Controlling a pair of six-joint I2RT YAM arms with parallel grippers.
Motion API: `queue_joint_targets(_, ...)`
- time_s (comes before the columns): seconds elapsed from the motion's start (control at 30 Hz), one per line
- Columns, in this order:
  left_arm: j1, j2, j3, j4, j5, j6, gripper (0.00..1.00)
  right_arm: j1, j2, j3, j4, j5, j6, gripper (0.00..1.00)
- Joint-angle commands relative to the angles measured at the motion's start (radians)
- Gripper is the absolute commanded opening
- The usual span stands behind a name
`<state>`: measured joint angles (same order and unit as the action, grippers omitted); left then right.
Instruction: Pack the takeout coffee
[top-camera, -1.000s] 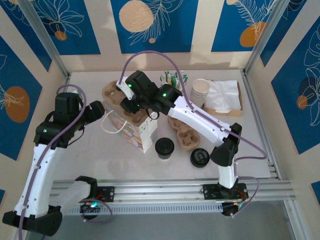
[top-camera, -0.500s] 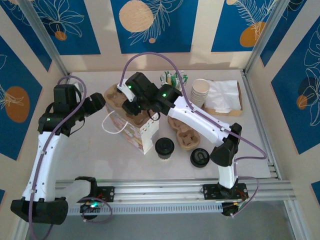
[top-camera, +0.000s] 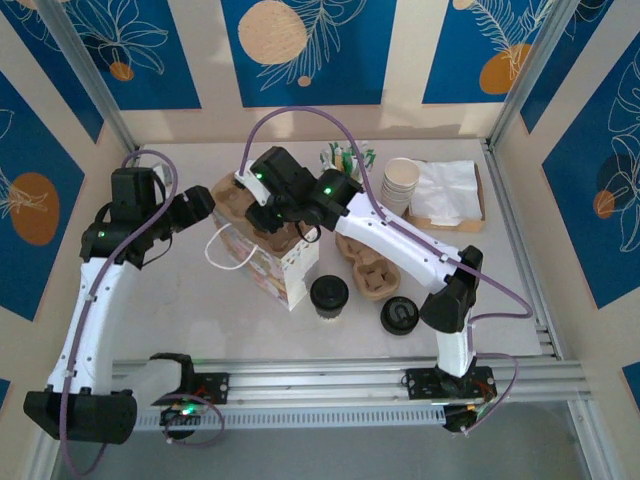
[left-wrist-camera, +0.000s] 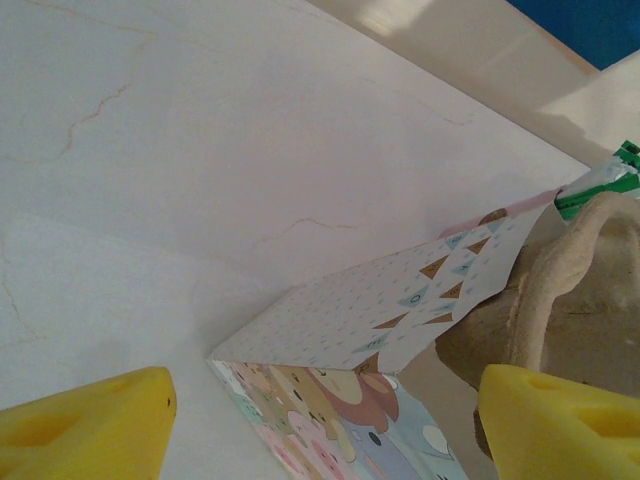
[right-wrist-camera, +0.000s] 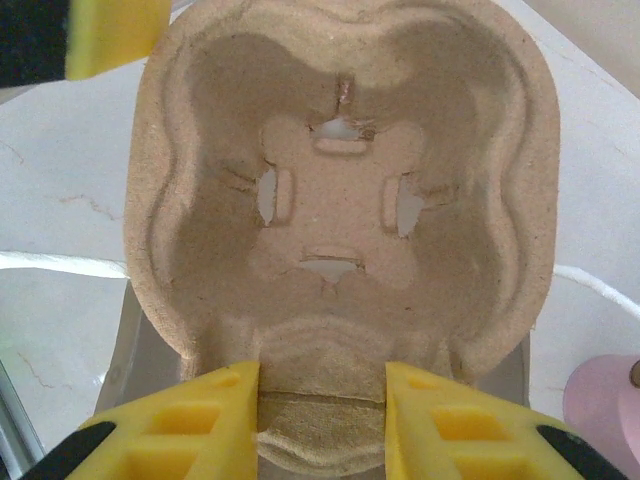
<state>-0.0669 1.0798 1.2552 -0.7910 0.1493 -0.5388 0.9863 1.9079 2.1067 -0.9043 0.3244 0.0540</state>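
The takeout coffee (top-camera: 329, 296), a pale cup under a black lid, stands on the table in front of the patterned gift bag (top-camera: 266, 261). My right gripper (top-camera: 258, 208) is shut on the middle of a brown pulp cup tray (top-camera: 228, 191), which it holds over the bag's back end. In the right wrist view that cup tray (right-wrist-camera: 340, 190) has nothing in its hollows, and the right gripper (right-wrist-camera: 322, 420) pinches its middle. My left gripper (top-camera: 201, 208) is open just left of the tray. In the left wrist view the left gripper (left-wrist-camera: 320, 430) faces the gift bag (left-wrist-camera: 370, 360).
A second pulp tray (top-camera: 374, 272) lies right of the bag, with a loose black lid (top-camera: 399, 316) in front of it. Stacked lidless cups (top-camera: 401, 181), a napkin tray (top-camera: 448, 196) and green packets (top-camera: 344, 156) stand at the back right.
My left arm has swung back and to the right, bringing its open gripper up beside the held tray. The right arm and tray have barely moved.
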Motion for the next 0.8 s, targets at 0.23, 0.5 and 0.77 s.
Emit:
queue_joint_targets(0.23,0.013,0.021,-0.02,0.016,0.018,0.049,0.78,0.002,0.002,-0.075,0.075,-0.043,0.036,0.33)
queue_joint_targets(0.5,0.015,0.061,-0.024,0.021,0.004,0.059,0.78,0.003,-0.003,-0.103,0.094,-0.043,0.037,0.33)
queue_joint_targets(0.77,0.016,0.086,-0.021,0.03,-0.003,0.065,0.77,-0.001,-0.027,-0.129,0.117,-0.044,0.053,0.33)
